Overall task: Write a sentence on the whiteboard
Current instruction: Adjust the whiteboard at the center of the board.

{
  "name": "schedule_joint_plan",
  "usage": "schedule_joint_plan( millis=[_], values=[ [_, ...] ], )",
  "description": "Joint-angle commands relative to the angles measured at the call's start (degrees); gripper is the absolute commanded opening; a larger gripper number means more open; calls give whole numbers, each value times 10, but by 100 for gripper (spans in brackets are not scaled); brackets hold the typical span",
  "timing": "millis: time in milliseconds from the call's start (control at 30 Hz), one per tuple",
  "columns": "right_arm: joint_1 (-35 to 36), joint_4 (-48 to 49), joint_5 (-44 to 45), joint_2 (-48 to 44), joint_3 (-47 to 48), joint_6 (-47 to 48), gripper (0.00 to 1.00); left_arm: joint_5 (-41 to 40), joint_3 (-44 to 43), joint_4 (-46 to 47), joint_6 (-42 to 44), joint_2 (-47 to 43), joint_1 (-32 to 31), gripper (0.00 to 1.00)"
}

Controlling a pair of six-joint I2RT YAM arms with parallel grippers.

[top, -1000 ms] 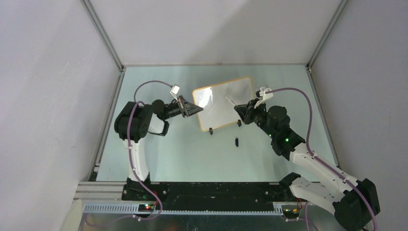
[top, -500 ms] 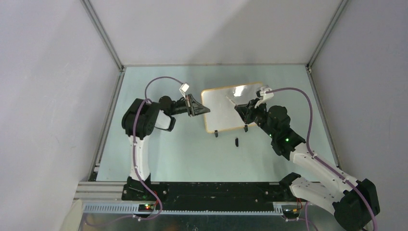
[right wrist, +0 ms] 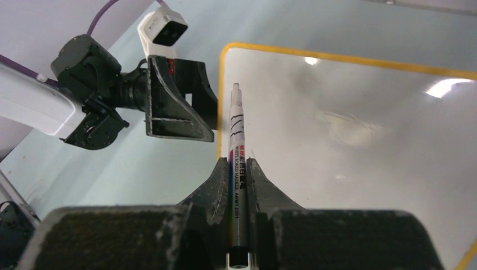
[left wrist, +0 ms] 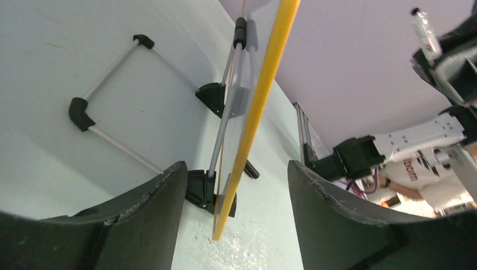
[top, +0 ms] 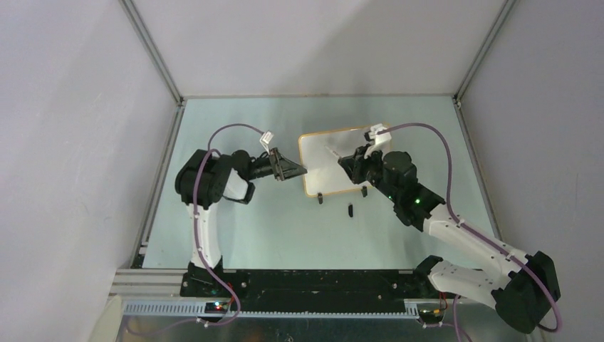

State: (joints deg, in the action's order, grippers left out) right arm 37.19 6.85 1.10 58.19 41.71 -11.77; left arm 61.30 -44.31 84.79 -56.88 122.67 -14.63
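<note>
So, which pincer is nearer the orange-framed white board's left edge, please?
Left: the left pincer straddles that edge of the orange-framed white board; the right pincer holds a white marker over its face.

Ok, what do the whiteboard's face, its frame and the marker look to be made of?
The whiteboard face is glossy white, probably a coated or laminated sheet, since lamp glare mirrors on it. The frame is a thin, smooth yellow-orange strip, likely plastic. The marker has a white barrel with a printed colour label, apparently plastic.
</note>
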Motion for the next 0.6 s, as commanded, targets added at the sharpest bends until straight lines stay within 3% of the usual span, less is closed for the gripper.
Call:
schedule_joint_plan(
  millis=[0,367,567],
  values=[
    [40,-29,44,21,64,17,0,-73,52,28,46,-65,-1,72],
    [82,-65,79,46,104,28,0,-91,71,29,79,-82,-14,70],
    [83,-89,84,64,131,30,0,-89,83,28,106,-92,-15,77]
  ],
)
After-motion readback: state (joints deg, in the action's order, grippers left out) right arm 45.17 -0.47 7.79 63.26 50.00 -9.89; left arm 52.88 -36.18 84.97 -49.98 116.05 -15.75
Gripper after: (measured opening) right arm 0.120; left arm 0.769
